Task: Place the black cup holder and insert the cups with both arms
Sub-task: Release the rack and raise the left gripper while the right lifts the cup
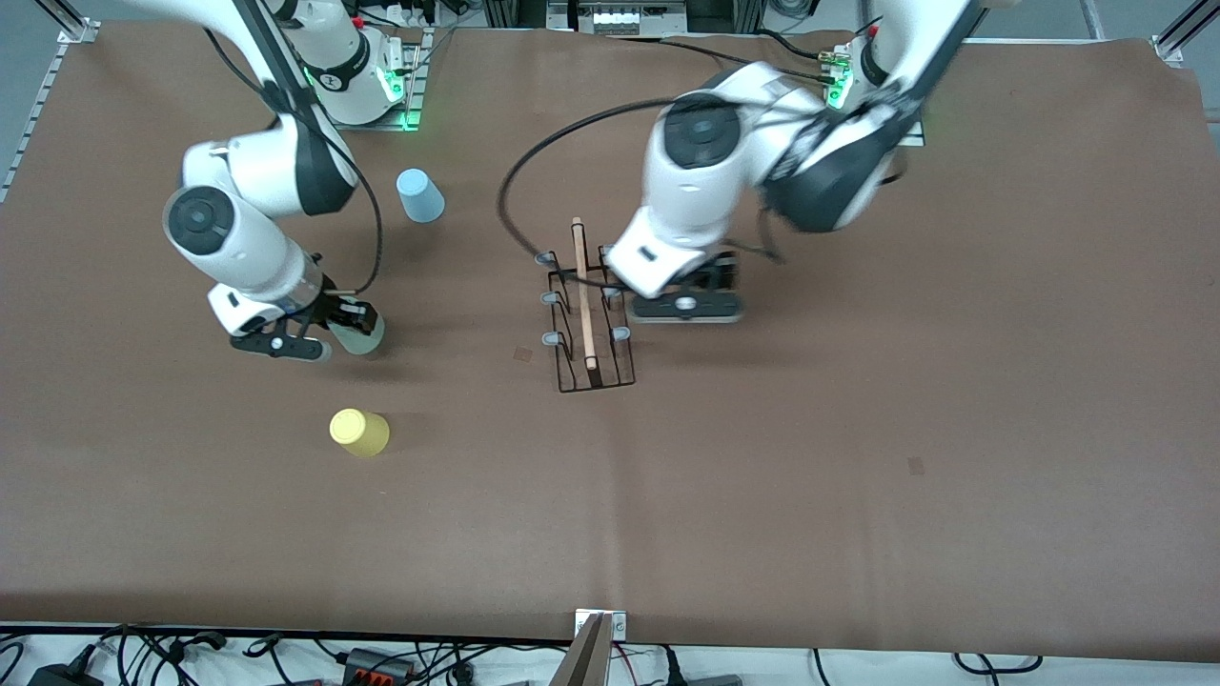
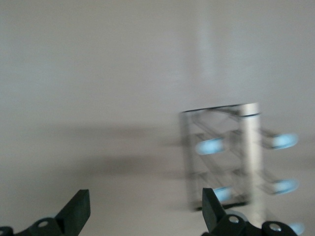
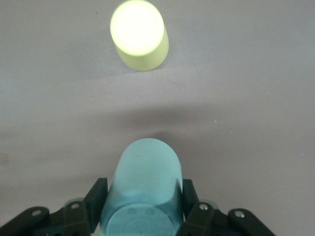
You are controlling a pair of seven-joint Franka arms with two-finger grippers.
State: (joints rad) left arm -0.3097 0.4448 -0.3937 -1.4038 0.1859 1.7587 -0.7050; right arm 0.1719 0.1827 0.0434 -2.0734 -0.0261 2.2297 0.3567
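The black cup holder (image 1: 586, 319) stands mid-table, its wooden rod (image 1: 582, 286) along the top; it also shows blurred in the left wrist view (image 2: 221, 152). My left gripper (image 2: 145, 211) is open and holds nothing; it is beside the rack (image 1: 705, 278), toward the left arm's end of the table. My right gripper (image 3: 142, 196) is shut on the mint green cup (image 3: 142, 182), well above the table (image 1: 362, 332) toward the right arm's end. The yellow cup (image 1: 359, 432) (image 3: 139, 34) stands upside down, nearer the front camera. The light blue cup (image 1: 419, 195) stands upside down, farther from that camera.
A black cable (image 1: 519, 181) loops from the left arm over the table next to the rack. Brown paper (image 1: 858, 457) covers the table. A small mark (image 1: 522, 353) lies beside the rack.
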